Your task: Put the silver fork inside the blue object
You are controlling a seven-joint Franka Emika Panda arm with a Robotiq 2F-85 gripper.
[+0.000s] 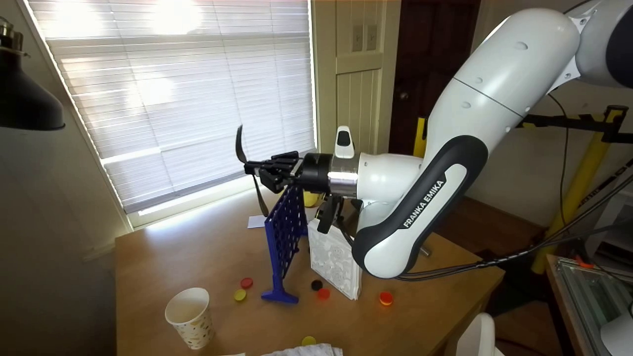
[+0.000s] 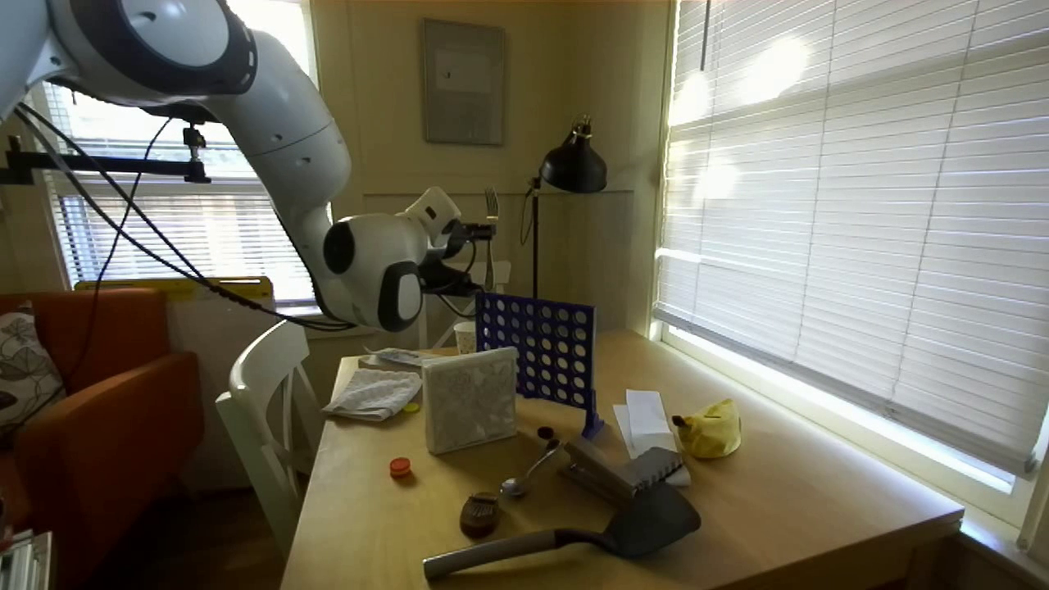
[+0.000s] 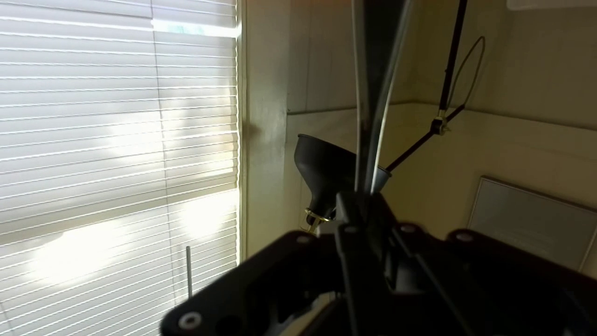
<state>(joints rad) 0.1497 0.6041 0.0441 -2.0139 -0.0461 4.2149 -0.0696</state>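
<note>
- Silver fork (image 3: pixel 373 93), one: held in the air, its handle at top centre-right of the wrist view; near upright in both exterior views, tines uppermost.
- Handling, by judgement: light, stiff, hard to break; smooth metal, so apt to swivel in the grip if knocked.
- Best hold, by judgement: firmly at mid-shaft, as here, leaving the handle free to lead into a hole.
- Gripper (image 1: pixel 250 168), one, black: clenched on the fork's shaft, left of centre in an exterior view.
- Blue grid (image 1: pixel 285 232), one: upright at centre of an exterior view; the fork's lower end shows near its upper corner, touching or apart not clear; fork not yet inserted.
- White box (image 1: pixel 334 259), one: standing to the right of the grid in an exterior view.
- Paper cup (image 1: pixel 190 319), one: on the table (image 1: pixel 168 257), lower left of the frame.
</note>
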